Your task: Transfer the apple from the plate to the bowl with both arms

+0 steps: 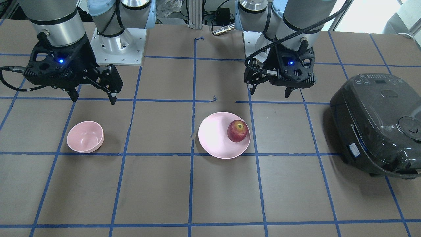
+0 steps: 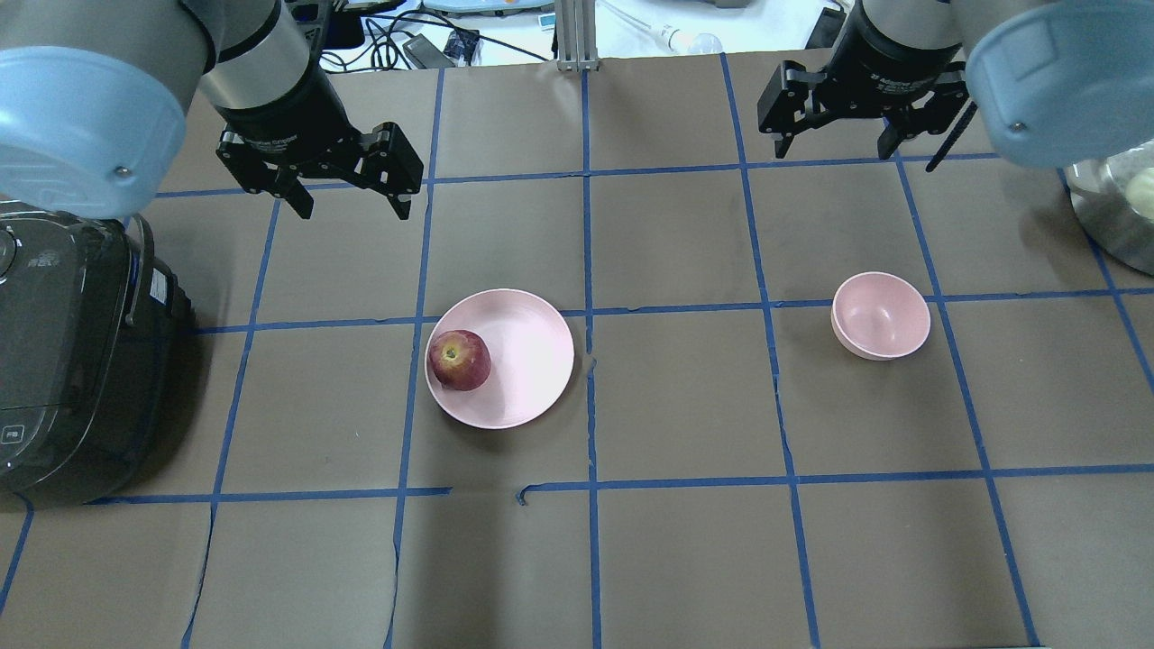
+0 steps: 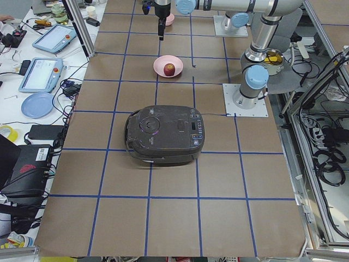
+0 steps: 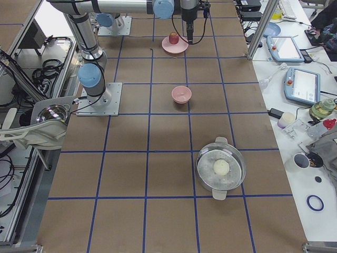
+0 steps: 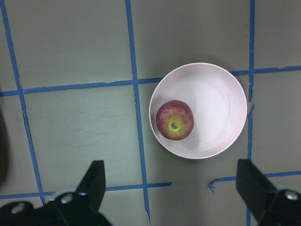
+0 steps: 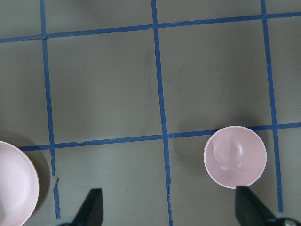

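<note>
The red apple [image 1: 237,130] sits on the pale-pink plate [image 1: 213,135], on the side toward my left arm; both also show in the overhead view, apple [image 2: 460,360] and plate [image 2: 532,351]. My left gripper [image 2: 352,212] is open and empty, hovering above the table beyond the plate; its wrist view looks straight down on the apple [image 5: 174,120]. The small pink bowl [image 2: 881,315] stands empty to the right. My right gripper [image 2: 834,149] is open and empty, hovering beyond the bowl [image 6: 235,157].
A black rice cooker [image 2: 63,351] stands at the table's left end, close to my left arm. A steel pot [image 2: 1118,207] with a glass lid stands at the right edge. Blue tape lines grid the brown table.
</note>
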Tool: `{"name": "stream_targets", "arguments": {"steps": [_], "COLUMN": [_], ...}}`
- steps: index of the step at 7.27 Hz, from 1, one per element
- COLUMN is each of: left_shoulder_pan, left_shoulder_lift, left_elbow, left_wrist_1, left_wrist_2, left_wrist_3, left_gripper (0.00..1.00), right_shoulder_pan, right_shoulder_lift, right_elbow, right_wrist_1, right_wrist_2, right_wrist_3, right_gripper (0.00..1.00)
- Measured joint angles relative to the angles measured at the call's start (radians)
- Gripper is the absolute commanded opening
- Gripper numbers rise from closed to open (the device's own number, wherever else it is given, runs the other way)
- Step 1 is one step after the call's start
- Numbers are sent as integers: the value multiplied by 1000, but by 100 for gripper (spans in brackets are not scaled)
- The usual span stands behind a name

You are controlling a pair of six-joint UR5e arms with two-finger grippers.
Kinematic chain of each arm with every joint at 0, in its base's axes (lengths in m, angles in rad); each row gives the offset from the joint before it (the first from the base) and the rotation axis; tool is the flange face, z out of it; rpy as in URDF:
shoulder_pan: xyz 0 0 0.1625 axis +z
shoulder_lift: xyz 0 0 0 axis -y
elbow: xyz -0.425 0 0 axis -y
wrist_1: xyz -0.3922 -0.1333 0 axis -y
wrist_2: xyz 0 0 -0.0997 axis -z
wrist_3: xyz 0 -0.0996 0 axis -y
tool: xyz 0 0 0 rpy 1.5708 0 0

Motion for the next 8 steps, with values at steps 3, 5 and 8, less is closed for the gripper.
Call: {"name": "stream_targets", "arguments": {"steps": [3,5,8], "left_shoulder_pan": [0,0,-3], "left_shoulder_lift": [1,4,7], "left_elbow": [-1,-1,1], "left_wrist_1": [0,0,0], "left_wrist_2": [0,-1,-3], "left_wrist_3": [0,-1,-3], "left_gripper": [100,100,100], "right_shoulder_pan": [1,0,-5], "right_shoulder_lift": [-6,-1,45], "right_elbow": [0,-17,-111], "right_wrist_1": [-9,-5,63], "right_wrist_2": [1,1,11], "right_wrist_3": [10,13,13], "right_gripper": [100,100,100]}}
